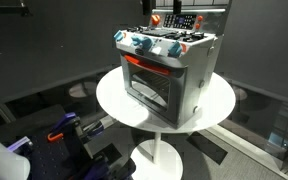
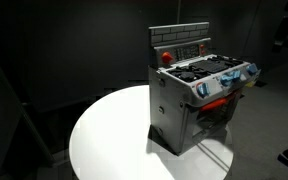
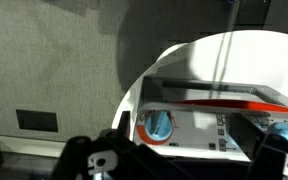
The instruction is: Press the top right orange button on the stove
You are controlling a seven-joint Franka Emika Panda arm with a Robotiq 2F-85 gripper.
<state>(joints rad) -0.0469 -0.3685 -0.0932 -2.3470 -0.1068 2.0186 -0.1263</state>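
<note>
— How far open was the tool (image 3: 184, 162)?

— Released. In the wrist view its two dark fingers (image 3: 94, 160) sat at opposite sides of the bottom edge, spread wide, with nothing gripped between them and nothing touching them.

— And the stove?

— The stove (image 3: 216, 120) lay ahead of the tool, beyond the fingertips and clearly apart from them. From the wrist I could make out a blue-and-white knob (image 3: 159, 126) in an orange surround and the orange-red strip (image 3: 224, 100) next to it. In both exterior views the stove (image 1: 169, 75) (image 2: 199, 100) stood upright on the bench, with its raised back panel on the side away from the glass door.

— Was the button visible?

— A red-orange button (image 2: 166, 57) showed on the back panel in an exterior view. It was too small to tell which one it was. The tool was nowhere close to it.

— What about the bench?

— Round and white, on a single pedestal (image 1: 114, 100) (image 2: 104, 140). In the wrist view its pale top (image 3: 184, 60) ran out ahead of the tool, under the stove.

— The room?

— Dim, with dark walls. To the left of the tool was grey carpet (image 3: 54, 60), with a dark rectangular plate (image 3: 36, 120) set into it.
</note>
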